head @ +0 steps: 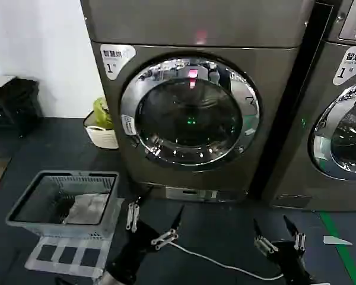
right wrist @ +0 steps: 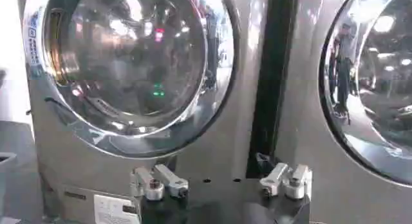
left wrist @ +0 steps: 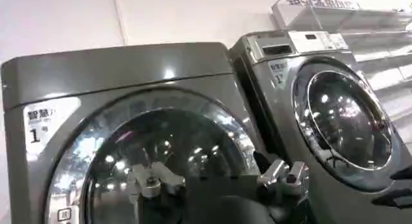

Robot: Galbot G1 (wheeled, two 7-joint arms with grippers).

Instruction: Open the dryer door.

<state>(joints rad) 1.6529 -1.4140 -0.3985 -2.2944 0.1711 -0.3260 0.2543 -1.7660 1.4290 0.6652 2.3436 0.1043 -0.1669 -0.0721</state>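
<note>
The dryer [head: 273, 77] is a grey-bronze machine with a white sticker marked 1 [head: 115, 59] and a small red light [head: 200, 39]. The dryer door [head: 190, 113] is a chrome-ringed porthole of dark glass, and it lies flat against the front, closed. My left gripper [head: 164, 200] hovers low over the floor in front of the machine's base, open and holding nothing. Further right, my right gripper [head: 271, 221] is also open and empty. In the left wrist view the dryer door [left wrist: 161, 161] rises behind the left gripper [left wrist: 215, 174]. In the right wrist view the dryer door [right wrist: 129, 64] stands above the right gripper [right wrist: 222, 180].
A second grey machine [head: 338, 119] with its own chrome door stands to the right. A grey basket [head: 24, 205] holding white cloth sits on the floor at the left. A white bucket [head: 101, 135] stands by the dryer's left side. A white cable [head: 213, 261] crosses the dark floor.
</note>
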